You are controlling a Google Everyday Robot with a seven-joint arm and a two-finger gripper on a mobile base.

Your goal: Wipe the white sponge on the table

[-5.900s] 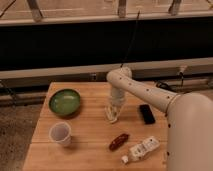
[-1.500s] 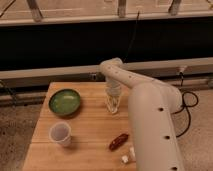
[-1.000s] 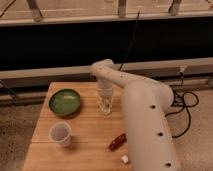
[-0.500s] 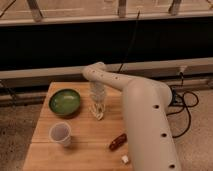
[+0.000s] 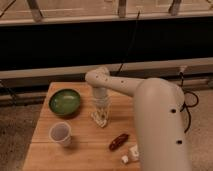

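The white sponge (image 5: 100, 119) is down at the tabletop (image 5: 85, 150), directly beneath the tool (image 5: 101, 111), which points straight down at the middle of the wooden surface. The tool's tip is at the sponge, and the pale pad shows just under and around it; the tool is shut, but whether it is gripping the sponge cannot be told, since tool and sponge share nearly the same colour. The arm (image 5: 150, 115) reaches in from the right side of the view, its bulky white forearm covering much of the right half of the tabletop. Left of the tool and a little farther back sits a green bowl (image 5: 65, 102). Left and nearer than the tool stands a white paper cup (image 5: 60, 134), upright, well apart from the sponge. Right and nearer than the tool lies a small reddish-brown object (image 5: 119, 141) on its side, and just right of it a white plastic bottle (image 5: 131, 153) is partly hidden by the arm
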